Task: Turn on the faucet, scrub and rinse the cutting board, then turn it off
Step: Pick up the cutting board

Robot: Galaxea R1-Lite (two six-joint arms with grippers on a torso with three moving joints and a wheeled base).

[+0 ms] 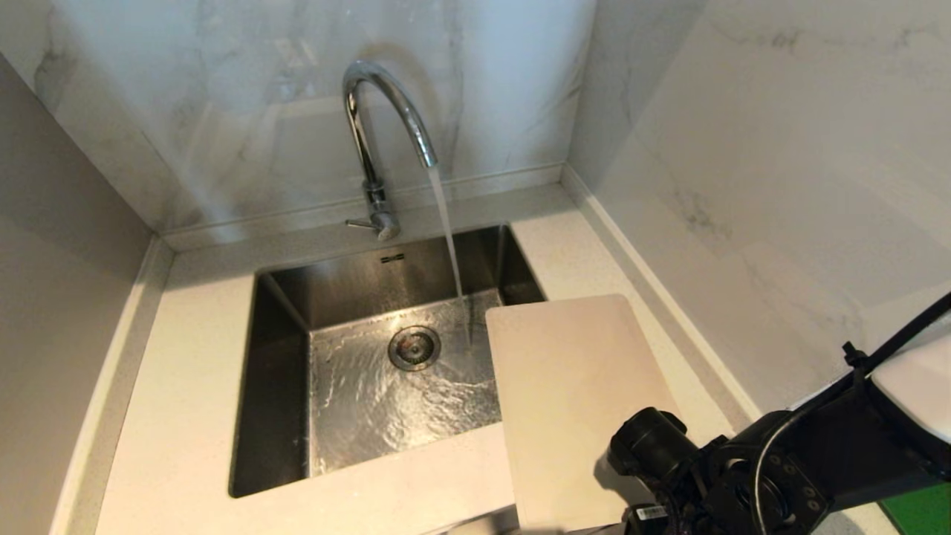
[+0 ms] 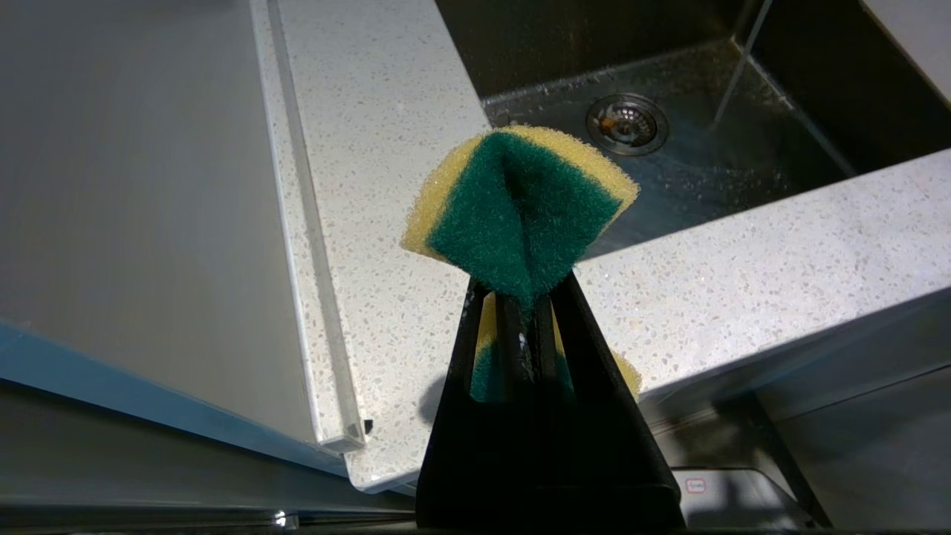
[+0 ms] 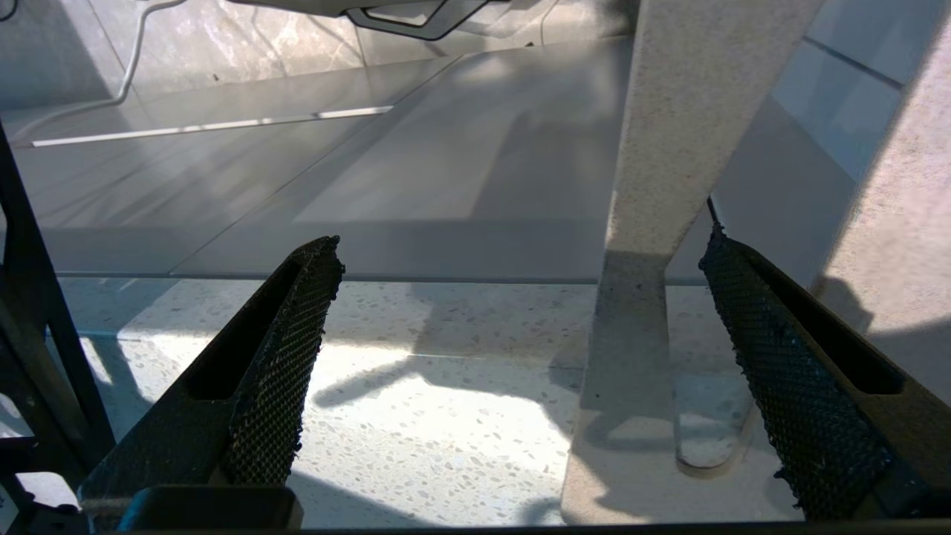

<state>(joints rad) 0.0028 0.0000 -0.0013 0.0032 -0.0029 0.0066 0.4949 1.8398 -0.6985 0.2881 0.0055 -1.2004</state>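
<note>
Water streams from the arched chrome faucet [image 1: 386, 111] into the steel sink [image 1: 282, 312].
Smooth cream cutting board [image 1: 572, 394] lies on the speckled worktop [image 1: 186, 386], overhanging the sink; right pincer [image 3: 520, 371] wide around its slotted end; left pincer [image 2: 531, 297] pinches a yellow-green sponge [image 2: 520, 208].

You can't see the cutting board [image 1: 568, 394] whole — its near end is covered by the right arm [image 1: 750, 475] and cut by the head view's lower edge. The sponge's [image 2: 520, 204] lower half hides behind the left gripper's fingers [image 2: 513, 349].
</note>
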